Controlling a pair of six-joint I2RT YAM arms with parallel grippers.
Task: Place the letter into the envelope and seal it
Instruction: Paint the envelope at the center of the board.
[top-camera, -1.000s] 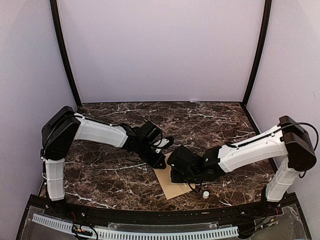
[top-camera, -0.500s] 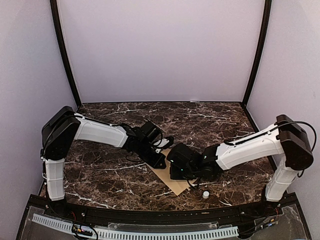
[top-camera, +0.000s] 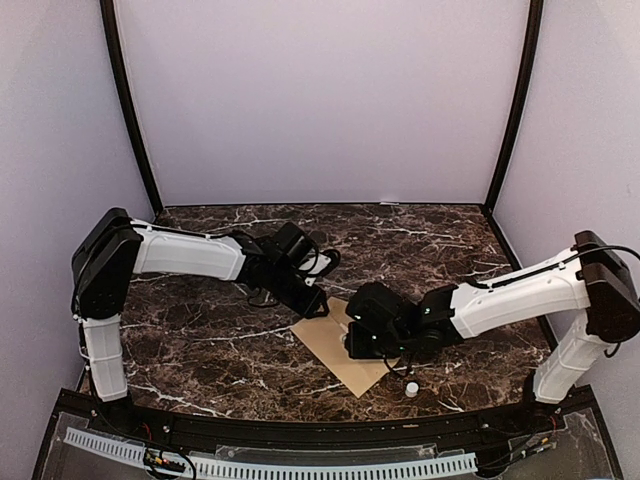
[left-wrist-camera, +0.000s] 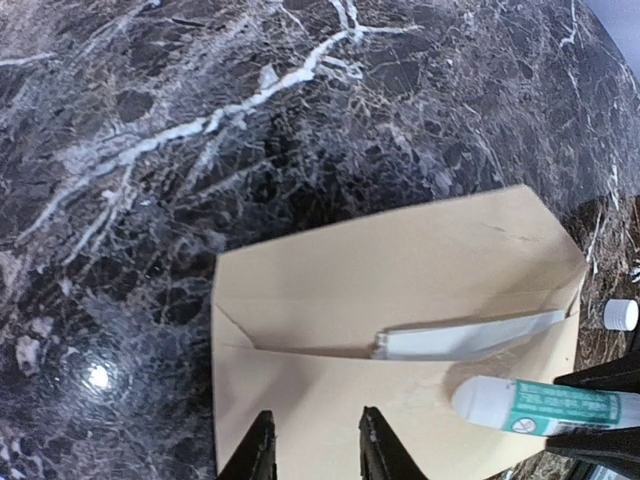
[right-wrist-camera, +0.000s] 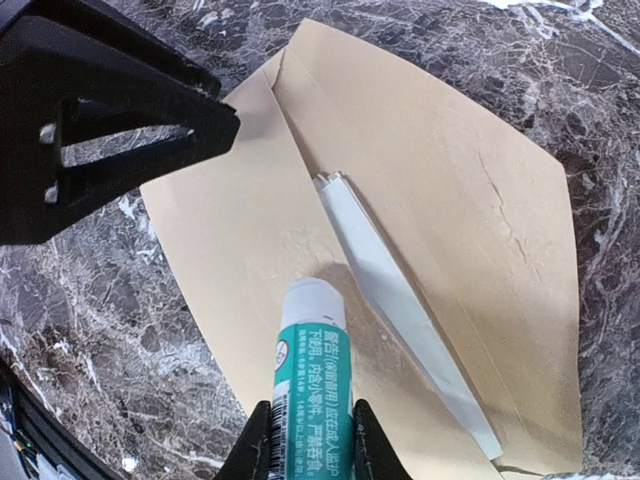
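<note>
Envelope flat on marble table, flap open. Letter inside envelope, white edge showing at mouth. Right gripper clenched on glue stick, tip over envelope body. Left gripper spread, empty, at envelope edge; contact unclear. White cap just beside envelope.

We've got the envelope flat on the table. In its mouth sits the letter, 1 edge poking out. Over the envelope hangs the glue stick, pinched in the right gripper. The left gripper stands at the envelope's left end, fingers apart. The cap rests just off the envelope's near right corner.
</note>
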